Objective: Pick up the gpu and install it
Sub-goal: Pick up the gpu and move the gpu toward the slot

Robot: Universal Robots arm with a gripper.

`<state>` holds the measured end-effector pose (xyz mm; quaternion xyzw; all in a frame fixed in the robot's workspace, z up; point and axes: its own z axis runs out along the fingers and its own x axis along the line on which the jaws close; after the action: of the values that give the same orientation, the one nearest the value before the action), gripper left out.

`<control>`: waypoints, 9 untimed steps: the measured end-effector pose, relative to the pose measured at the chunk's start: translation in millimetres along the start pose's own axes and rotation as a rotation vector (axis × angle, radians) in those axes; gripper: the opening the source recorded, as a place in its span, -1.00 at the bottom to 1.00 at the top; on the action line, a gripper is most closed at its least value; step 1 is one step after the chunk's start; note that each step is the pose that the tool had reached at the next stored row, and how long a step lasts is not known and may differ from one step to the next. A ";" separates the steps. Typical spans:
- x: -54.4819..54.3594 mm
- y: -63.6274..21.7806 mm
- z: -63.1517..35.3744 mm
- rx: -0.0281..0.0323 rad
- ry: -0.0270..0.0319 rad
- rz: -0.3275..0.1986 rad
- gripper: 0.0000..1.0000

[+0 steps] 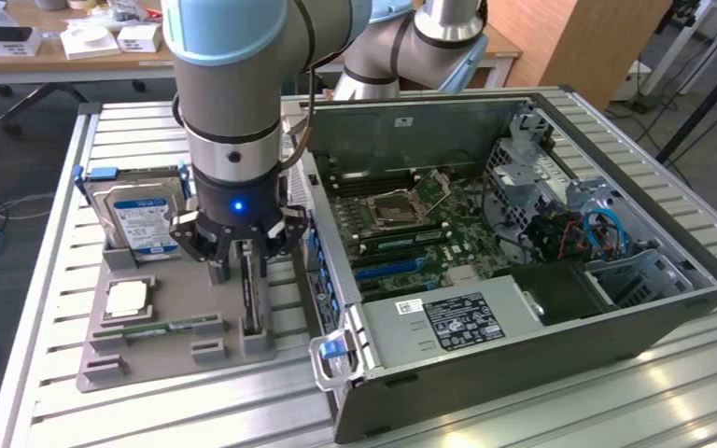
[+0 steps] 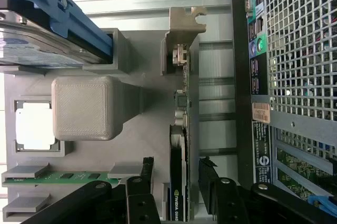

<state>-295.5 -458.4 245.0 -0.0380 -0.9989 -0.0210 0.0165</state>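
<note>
Gripper (image 2: 177, 168) spread either side of edge-on gpu (image 2: 178, 197), card partly hidden behind its fingers (image 2: 147, 171).

Bright, even indoor light from above. Glare streaks on the ribbed worktop (image 1: 670, 392) well away from the pincer (image 1: 244, 266), past the computer case (image 1: 521, 373). Faint soft shadows on the grey tray (image 1: 160, 359) around the pincer. Wrist view: processor chip (image 2: 34, 126) near the pincer blown out white, pincer itself dark.

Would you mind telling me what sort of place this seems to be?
Probably a robotics lab or workshop: a robot arm beside an open computer case on a slatted metal bench, cluttered desks behind.
</note>
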 end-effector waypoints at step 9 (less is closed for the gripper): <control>-0.3 -0.3 7.0 -0.0001 0.0000 0.000 -0.06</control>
<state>-295.5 -458.3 238.0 -0.0380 -0.9989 -0.0210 0.0165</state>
